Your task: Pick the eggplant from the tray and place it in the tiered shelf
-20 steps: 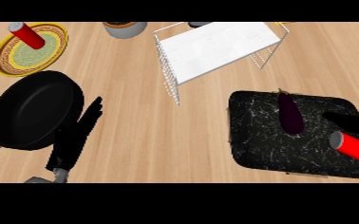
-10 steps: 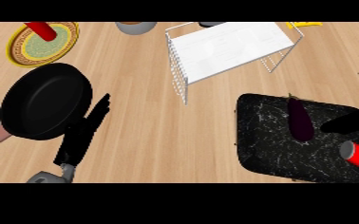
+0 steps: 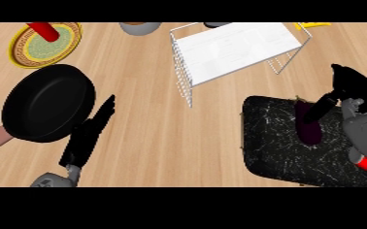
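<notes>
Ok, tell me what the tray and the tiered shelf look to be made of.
The tray looks like black stone or marble-patterned material, going by its white veining. The tiered shelf looks like thin white-coated metal wire, seen in its side grid and legs, with a flat pale panel on top.

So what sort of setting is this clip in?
Most likely a kitchen counter: a wooden top carrying a black frying pan, a white wire tiered shelf, and an eggplant on a dark speckled tray.
</notes>
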Controlling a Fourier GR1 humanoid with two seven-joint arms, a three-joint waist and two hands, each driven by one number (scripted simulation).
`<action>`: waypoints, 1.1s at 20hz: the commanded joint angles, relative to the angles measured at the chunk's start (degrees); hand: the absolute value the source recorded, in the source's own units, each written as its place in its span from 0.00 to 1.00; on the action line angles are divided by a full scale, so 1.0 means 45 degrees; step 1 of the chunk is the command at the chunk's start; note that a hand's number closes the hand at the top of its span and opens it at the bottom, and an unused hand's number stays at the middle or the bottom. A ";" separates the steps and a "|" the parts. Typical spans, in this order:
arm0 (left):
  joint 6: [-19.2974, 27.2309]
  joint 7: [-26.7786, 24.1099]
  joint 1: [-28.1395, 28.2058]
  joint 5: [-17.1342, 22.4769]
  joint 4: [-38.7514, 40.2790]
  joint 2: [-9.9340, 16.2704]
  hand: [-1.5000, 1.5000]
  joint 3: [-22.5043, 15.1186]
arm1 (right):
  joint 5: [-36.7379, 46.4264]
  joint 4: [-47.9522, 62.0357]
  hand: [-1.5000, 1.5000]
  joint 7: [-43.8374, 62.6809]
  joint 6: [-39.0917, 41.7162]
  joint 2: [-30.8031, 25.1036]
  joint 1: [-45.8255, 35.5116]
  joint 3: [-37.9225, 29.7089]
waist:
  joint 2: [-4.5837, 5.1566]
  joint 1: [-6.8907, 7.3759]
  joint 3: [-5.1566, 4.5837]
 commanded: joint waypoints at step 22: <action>-0.0812 -0.0531 0.0085 -0.0075 0.0992 -0.0143 0.50 0.1172 | 0.2349 0.5325 0.00 0.2921 0.0420 0.3826 -0.2119 0.0859 | -0.0090 -0.0547 0.0011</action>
